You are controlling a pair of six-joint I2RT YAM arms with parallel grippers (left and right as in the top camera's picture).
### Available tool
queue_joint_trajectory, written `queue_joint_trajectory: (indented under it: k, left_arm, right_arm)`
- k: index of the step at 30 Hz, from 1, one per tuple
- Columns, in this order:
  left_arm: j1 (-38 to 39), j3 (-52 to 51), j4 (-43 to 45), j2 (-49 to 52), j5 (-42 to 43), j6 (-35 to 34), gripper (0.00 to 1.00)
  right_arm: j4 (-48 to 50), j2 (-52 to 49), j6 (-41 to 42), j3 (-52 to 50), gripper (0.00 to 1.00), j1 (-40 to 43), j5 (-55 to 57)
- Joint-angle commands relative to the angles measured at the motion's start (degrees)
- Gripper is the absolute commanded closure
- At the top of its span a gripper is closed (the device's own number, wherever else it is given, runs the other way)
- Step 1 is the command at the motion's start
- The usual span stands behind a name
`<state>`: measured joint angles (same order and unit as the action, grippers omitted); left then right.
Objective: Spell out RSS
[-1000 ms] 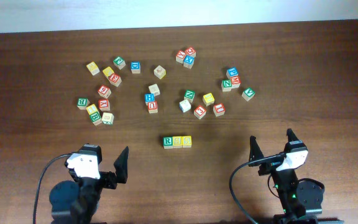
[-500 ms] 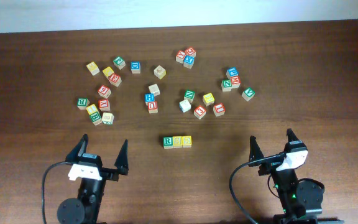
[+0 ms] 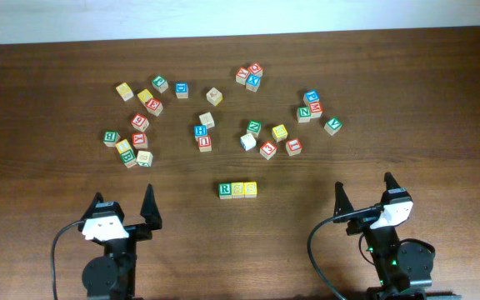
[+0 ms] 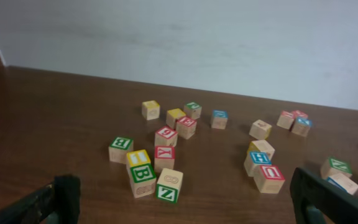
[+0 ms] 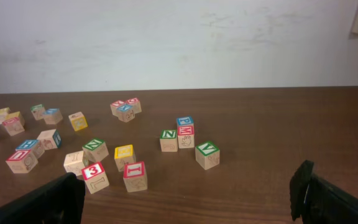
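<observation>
Brown table (image 3: 407, 75): RSS cubes (image 3: 237, 190) touching in row (green R (image 3: 225, 190) leftmost).

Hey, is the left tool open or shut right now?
Open. In the overhead view the left tool has its fingers spread wide, with nothing between them.

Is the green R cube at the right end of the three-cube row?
No, the green R cube sits at the left end of that row.

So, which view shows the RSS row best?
Overhead: the RSS row lies whole and unblocked, green R then two yellow cubes side by side. Neither wrist view shows it, only the scattered cubes beyond.
</observation>
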<state>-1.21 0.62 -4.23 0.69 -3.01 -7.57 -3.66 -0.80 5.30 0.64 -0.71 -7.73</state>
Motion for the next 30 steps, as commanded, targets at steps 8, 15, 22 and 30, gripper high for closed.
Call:
queue_joint_trajectory:
  k: [8,15,22,30]
  left_arm:
    - [-0.3,-0.1,-0.6,-0.4,0.6,4.9,0.01]
    - [-0.3,-0.1,-0.7,-0.4,1.3,6.0,0.01]
    - [-0.3,-0.1,-0.7,-0.4,1.3,5.9,0.01]
    - [-0.3,-0.1,-0.6,-0.4,1.7,5.9,0.01]
  right_arm:
    - [-0.4,0.6,-0.4,-0.3,0.02,0.3,0.5]
    - [-0.4,0.6,-0.4,-0.3,0.02,0.3,0.5]
    - [-0.4,0.6,-0.4,-0.3,0.02,0.3,0.5]
    - [-0.4,0.6,-0.4,-0.3,0.02,0.3,0.5]
